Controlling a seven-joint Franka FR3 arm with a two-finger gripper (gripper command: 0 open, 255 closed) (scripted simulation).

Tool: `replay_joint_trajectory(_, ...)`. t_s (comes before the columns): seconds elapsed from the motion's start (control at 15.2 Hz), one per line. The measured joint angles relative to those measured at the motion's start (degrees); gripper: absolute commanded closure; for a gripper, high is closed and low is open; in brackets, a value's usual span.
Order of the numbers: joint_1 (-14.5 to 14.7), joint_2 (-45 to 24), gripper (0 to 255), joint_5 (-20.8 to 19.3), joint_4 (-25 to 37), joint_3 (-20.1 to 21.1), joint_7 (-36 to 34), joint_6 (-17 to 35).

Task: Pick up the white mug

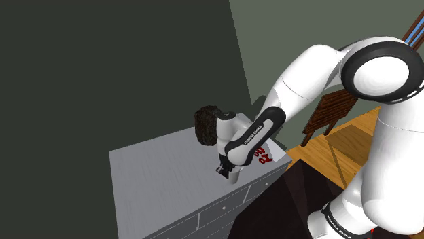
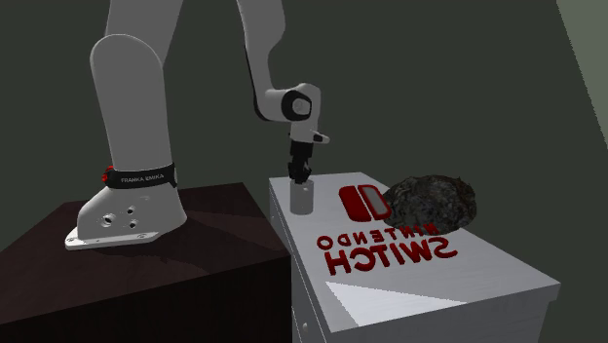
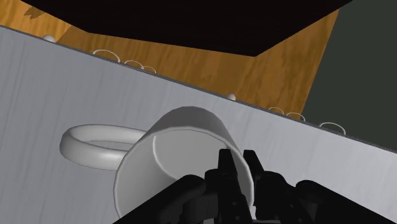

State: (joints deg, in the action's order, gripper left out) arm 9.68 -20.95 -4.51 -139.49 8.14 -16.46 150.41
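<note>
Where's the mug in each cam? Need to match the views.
Shoulder view: mug just right of centre, under the gripper, near the grey cabinet's right-hand edge.
Second exterior view: mug at centre, on the cabinet's far left corner, gripper at its rim.
Wrist view: mug right at the gripper, rim wall clasped.
Shared landmark: the grey cabinet.

dark shaggy lump (image 2: 429,200) and switch box (image 2: 390,251) on dresser (image 1: 156,178).
</note>
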Motion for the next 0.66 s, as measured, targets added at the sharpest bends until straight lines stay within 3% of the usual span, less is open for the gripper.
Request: replay_joint_trajectory(0.66, -0.93, 7.87, 255, 2.23, -0.95, 1.29, 1.58, -6.82)
